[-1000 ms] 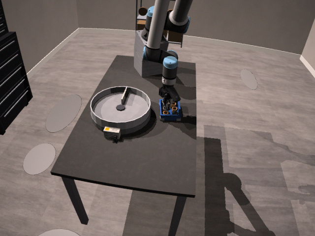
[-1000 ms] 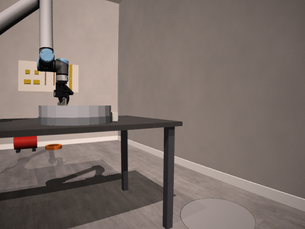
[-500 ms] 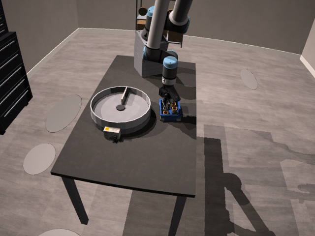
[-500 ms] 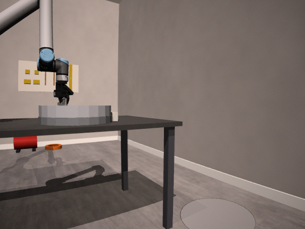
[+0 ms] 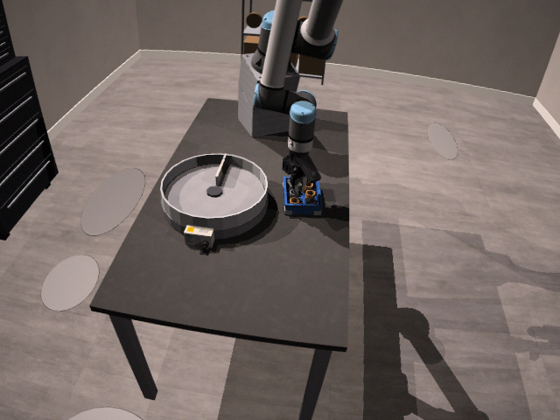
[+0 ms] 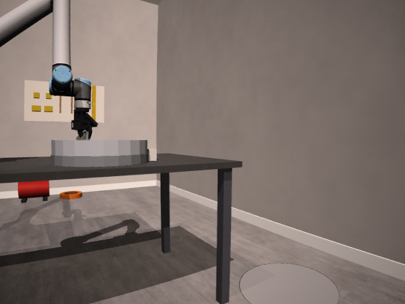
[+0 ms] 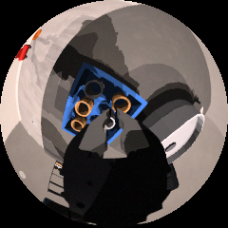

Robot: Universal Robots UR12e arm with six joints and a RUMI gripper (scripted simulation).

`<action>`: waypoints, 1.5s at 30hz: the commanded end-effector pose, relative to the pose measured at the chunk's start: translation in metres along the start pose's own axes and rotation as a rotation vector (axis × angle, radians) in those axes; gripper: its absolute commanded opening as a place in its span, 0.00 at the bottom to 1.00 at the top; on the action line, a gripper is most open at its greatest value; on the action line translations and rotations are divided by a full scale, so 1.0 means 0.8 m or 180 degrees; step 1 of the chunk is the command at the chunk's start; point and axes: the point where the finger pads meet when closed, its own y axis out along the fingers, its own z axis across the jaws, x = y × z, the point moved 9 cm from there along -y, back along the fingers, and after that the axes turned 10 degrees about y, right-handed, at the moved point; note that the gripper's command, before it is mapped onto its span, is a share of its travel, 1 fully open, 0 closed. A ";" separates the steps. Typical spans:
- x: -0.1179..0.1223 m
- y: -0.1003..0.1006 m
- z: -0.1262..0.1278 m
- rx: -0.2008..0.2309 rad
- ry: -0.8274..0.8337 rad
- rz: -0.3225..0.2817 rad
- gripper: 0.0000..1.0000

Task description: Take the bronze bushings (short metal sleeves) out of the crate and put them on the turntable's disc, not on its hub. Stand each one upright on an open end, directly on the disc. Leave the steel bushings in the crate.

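While the gripper (image 5: 297, 191) (image 6: 83, 136) (image 7: 113, 109) is held low over the blue crate (image 5: 303, 210) (image 7: 139, 108), its jaws stand all but closed, with nothing gripped; a pale ring seen between them in the wrist view is prob. a steel bushing (image 7: 110, 124) lower down. The crate is set close to the table's (image 5: 271, 280) (image 6: 196, 161) (image 7: 166, 43) right edge (top view), nearer the far edge than the near one.

Three bronze bushings can be made out in it: one (image 5: 310, 194) (image 7: 85, 107) on the crate's right side, another (image 5: 309, 185) (image 7: 78, 124) just behind it, a third (image 5: 294, 199) (image 7: 122, 104) twd. the near left corner. A dark grey sleeve (image 7: 94, 88), prob. steel, should be left alone.

The turntable (image 5: 241, 221) (image 6: 98, 149) (image 7: 182, 152) is placed by the table's left edge; no bushing is seen on its disc (image 5: 194, 190), i.e. no delivery is shown yet. Step in hand is judged to be the 1st pick. Next, jaws need to be opened, lined up over one bronze piece & lowered w/o nudging its neighbours. After the grip, a straight lift clear of crate & turntable wall is called for, then upright release away from the hub (image 5: 214, 192) and the upright divider (image 5: 220, 170).

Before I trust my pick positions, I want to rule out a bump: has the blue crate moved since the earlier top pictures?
No. The blue crate keeps the same gap from the turntable.
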 end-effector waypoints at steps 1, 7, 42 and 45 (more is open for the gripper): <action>0.000 0.003 0.000 0.0002 0.0000 0.0003 0.05; 0.000 0.003 0.000 0.0002 0.0000 0.0003 0.05; 0.000 0.007 0.000 0.0002 0.0000 0.0003 0.05; -0.001 0.013 0.000 0.0002 0.0000 0.0003 0.05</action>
